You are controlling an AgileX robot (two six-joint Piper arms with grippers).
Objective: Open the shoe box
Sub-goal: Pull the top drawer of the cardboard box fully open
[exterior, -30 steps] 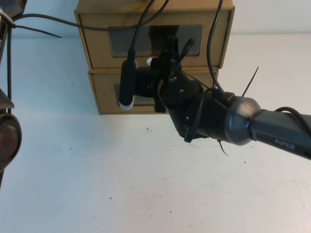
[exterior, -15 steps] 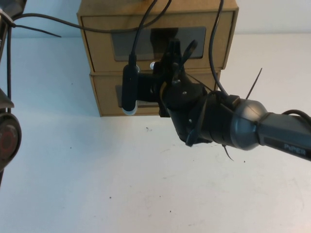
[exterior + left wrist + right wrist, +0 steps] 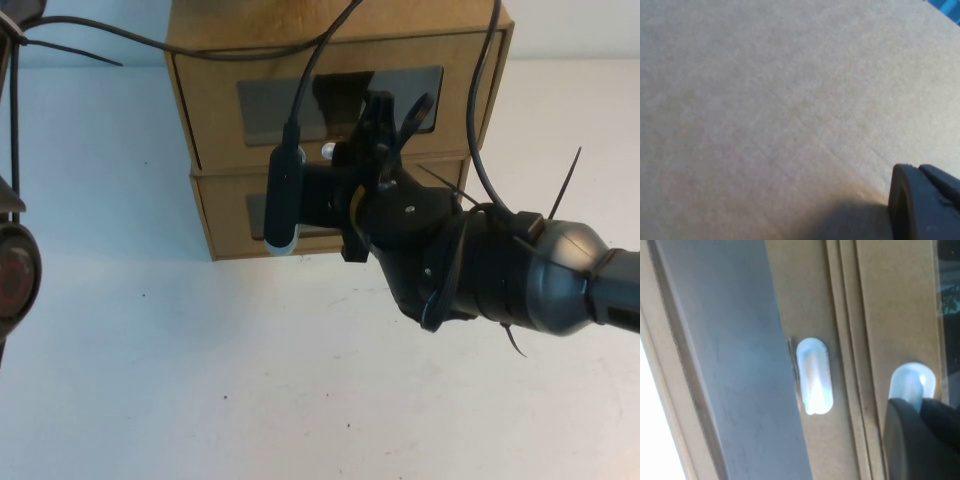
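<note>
two stacked shoe boxes (image 3: 215,120), likely light, flimsy cardboard, sit at the worktop's (image 3: 200,380) far side; your right tool (image 3: 345,155) is pinched shut on a white pull tab (image 3: 912,380), the spot to draw gently, while your left tool (image 3: 925,205) hovers close over cardboard, its width impossible to tell.

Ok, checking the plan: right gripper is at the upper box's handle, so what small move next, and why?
Probably pull straight back toward the robot: the right gripper is shut on the upper handle, and the upper shoe box does not look open. The left gripper sits over cardboard.
</note>
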